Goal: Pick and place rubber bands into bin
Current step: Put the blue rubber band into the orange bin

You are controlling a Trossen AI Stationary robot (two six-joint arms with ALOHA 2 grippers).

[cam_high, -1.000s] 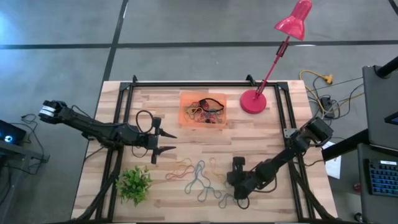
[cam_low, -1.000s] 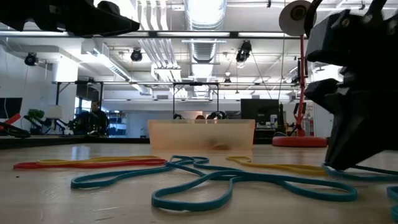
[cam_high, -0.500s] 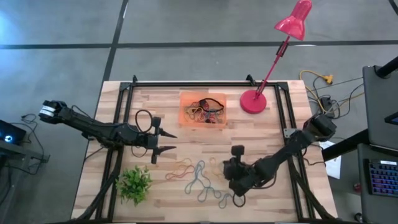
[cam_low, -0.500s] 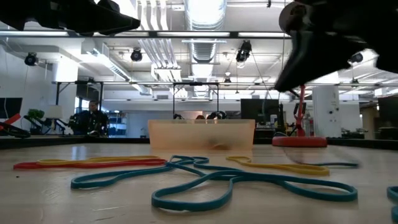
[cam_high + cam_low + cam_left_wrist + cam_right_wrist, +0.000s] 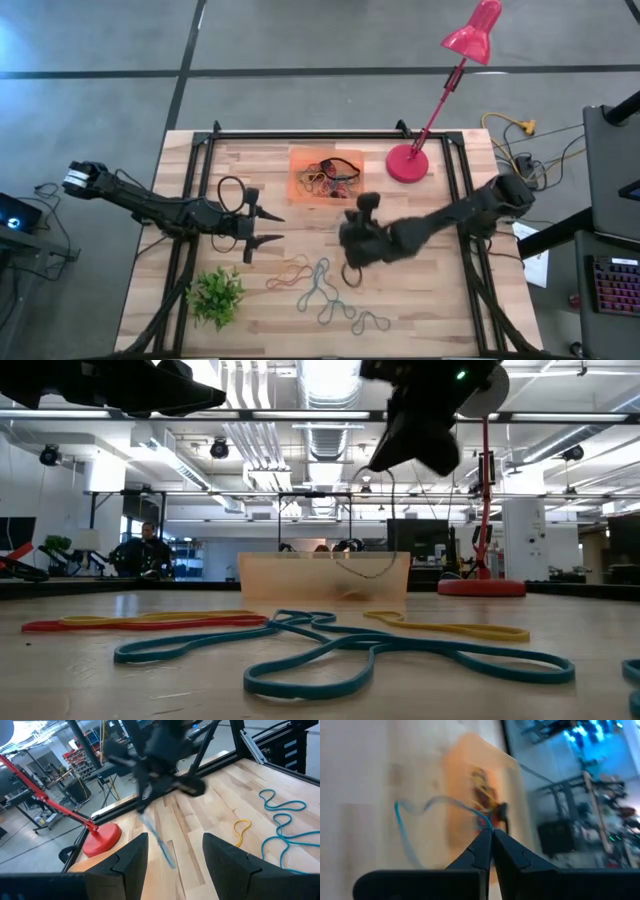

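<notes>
My right gripper is in mid-air over the middle of the table, shut on a thin blue rubber band that dangles below it. The orange bin stands at the far middle with several bands inside. More rubber bands lie flat on the wood: orange and red, teal and yellow. My left gripper waits open above the table's left part, touching nothing. My right gripper pinches a short stretch of the blue band between its two fingertips. The fingers slant down, coming from the table's right side. The rest of the loop hangs slack below them, clear of the table.
A red lamp's round base stands right of the bin, its stem leaning over the far right corner. A small green plant sits at the near left. A black cable loops from my left arm. Another teal band lies near the front edge.
My right gripper has risen from the table's near right part and swung toward the left and far edges, nearer the bin, turning as it went. The blue band it holds has been lifted clear of the wood and now dangles below it.
</notes>
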